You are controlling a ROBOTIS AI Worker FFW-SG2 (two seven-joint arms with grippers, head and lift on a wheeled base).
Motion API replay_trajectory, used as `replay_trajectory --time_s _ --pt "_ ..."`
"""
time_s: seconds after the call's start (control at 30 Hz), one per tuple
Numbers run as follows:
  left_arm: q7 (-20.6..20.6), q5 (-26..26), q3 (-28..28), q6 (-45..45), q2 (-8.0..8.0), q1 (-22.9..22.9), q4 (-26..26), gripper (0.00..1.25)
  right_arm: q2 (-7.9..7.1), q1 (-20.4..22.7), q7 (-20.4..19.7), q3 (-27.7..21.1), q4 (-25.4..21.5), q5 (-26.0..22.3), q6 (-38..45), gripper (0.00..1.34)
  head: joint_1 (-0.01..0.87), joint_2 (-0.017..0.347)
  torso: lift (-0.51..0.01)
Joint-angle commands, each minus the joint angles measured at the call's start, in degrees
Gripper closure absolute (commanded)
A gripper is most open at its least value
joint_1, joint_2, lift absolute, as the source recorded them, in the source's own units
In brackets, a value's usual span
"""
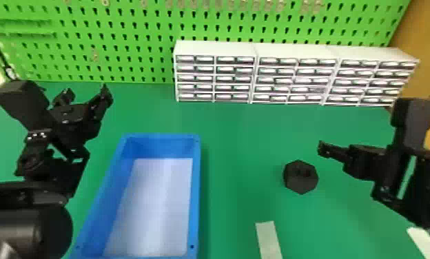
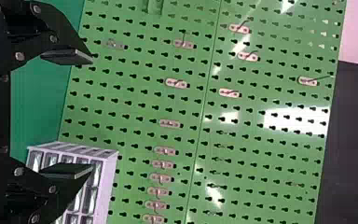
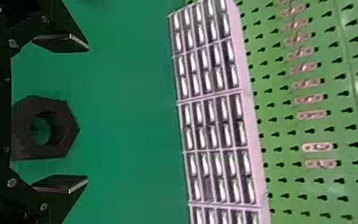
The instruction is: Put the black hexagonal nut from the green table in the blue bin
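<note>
The black hexagonal nut (image 1: 300, 177) lies on the green table (image 1: 245, 137), right of the blue bin (image 1: 196, 193). My right gripper (image 1: 326, 149) is beside the nut, to its right and slightly farther back. In the right wrist view the nut (image 3: 65, 128) appears beyond the spread fingers of my right gripper (image 3: 86, 114), held by neither. My left gripper (image 1: 86, 94) hovers over the table's left part, behind and left of the bin. The left wrist view has my left gripper (image 2: 92, 114) open with nothing between its fingers.
White drawer units (image 1: 293, 75) stand along the table's back, before a green pegboard (image 1: 121, 41). A pale strip (image 1: 268, 239) lies on the table in front of the nut, and another (image 1: 425, 242) lies at the lower right. The bin holds nothing visible.
</note>
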Motion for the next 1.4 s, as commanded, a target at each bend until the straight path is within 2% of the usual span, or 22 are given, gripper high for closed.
replay_trajectory --time_s 0.0,0.2,0.53,0.87,1.07,1.37 --pt "0.0 0.0 0.1 0.0 0.00 0.0 0.0 0.43 -0.61 -1.1 -0.1 -0.5 -1.3 1.7 6.7 0.28 0.692 0.008 -0.097" --pt "0.0 0.0 -0.1 0.0 0.00 0.0 0.0 0.43 -2.10 -3.2 -0.1 -0.7 -1.6 1.7 14.6 0.28 0.692 0.008 -0.097" --pt "0.0 0.0 0.0 0.0 0.00 0.1 0.0 0.43 -4.21 -3.7 -0.1 -1.8 -1.9 -0.7 20.3 0.28 0.692 0.008 -0.097" --pt "0.0 0.0 0.0 0.1 0.00 0.1 0.0 0.43 -6.14 -4.1 -0.1 -1.5 -1.9 -2.4 20.3 0.28 0.692 0.008 -0.097" --pt "0.0 0.0 -0.1 0.1 0.00 -0.1 0.0 0.43 -8.16 -4.8 -0.1 -0.9 -1.9 -3.4 20.3 0.28 0.692 0.008 -0.097" --pt "0.0 0.1 -0.2 0.2 0.00 0.0 0.1 0.43 -7.81 -4.8 -0.1 -0.6 -1.7 -3.1 20.3 0.29 0.692 0.008 -0.097"
